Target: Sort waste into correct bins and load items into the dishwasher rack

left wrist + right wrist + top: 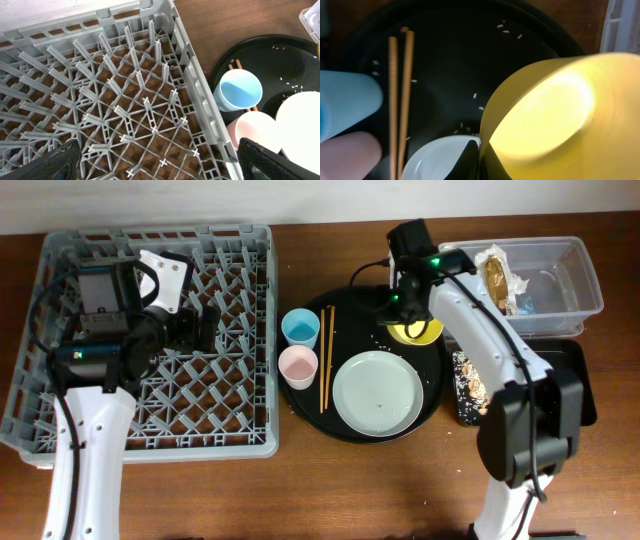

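**One bowl in the right claw**

We are clamping our right claw [405, 315] on the rim of the one yellow bowl [428, 332], tilted at the round tray's [350, 330] edge. One blue cup [300, 327], one pink cup [298, 365], one plate [378, 393] and two chopsticks [325, 360] are lying there. Our left claw [160, 166], fingers wide apart, is hanging over the rack [230, 415].

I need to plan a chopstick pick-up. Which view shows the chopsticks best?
Overhead: the chopsticks lie full length on the round tray. Right wrist crops them at the bottom. Left wrist shows only tips behind the blue cup.
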Available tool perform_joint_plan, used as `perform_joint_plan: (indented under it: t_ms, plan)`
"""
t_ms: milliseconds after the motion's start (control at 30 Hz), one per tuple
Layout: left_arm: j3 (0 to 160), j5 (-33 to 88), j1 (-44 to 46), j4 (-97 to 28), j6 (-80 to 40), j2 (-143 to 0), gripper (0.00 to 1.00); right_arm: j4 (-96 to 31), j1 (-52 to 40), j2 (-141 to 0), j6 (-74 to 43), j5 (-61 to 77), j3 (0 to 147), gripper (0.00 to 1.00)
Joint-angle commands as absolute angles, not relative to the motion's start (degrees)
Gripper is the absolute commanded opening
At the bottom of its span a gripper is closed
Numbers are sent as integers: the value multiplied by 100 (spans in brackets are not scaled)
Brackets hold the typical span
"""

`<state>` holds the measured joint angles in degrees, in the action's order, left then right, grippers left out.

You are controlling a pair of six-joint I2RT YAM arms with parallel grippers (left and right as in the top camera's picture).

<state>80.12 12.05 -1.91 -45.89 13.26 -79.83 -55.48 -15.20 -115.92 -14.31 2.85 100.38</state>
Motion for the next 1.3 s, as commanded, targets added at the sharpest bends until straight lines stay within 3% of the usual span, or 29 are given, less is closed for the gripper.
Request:
perform_joint_plan:
  t_ms: [0, 167, 200, 300, 367, 667, 933, 1267]
  plan:
    - [8062, 1341, -204, -4595, 1116, -8156, 99, -5341, -1535, -11959, -1376, 58, 10116, 4]
    - [8062, 1551, -202, -4591, 1116, -8420, 99, -5269, -1549, -12280, -1297, 84, 10114, 5]
    - [8062, 1551, -202, -4591, 1116, -8462, 99, -5269, -1562, -12285, -1267, 84, 10116, 10]
    - [8062, 1551, -202, -4591, 1116, -8519, 99, -5269, -1614, -12285, -1245, 110, 10116, 38]
    - [8062, 1551, -202, -4584, 1066, -8530, 99, -5323, -1621, -12283, -1247, 480, 10147, 46]
    - [8062, 1573, -202, -4547, 816, -8530, 99, -7100, -1625, -12283, -1249, 1761, 12189, 46]
    - [8062, 1568, -204, -4550, 565, -8530, 99, -7201, -2497, -12317, -1907, 1846, 11972, 26]
    - [8062, 1570, -202, -4554, 561, -8532, 99, -6761, -3122, -12317, -2567, 1282, 11142, 25]
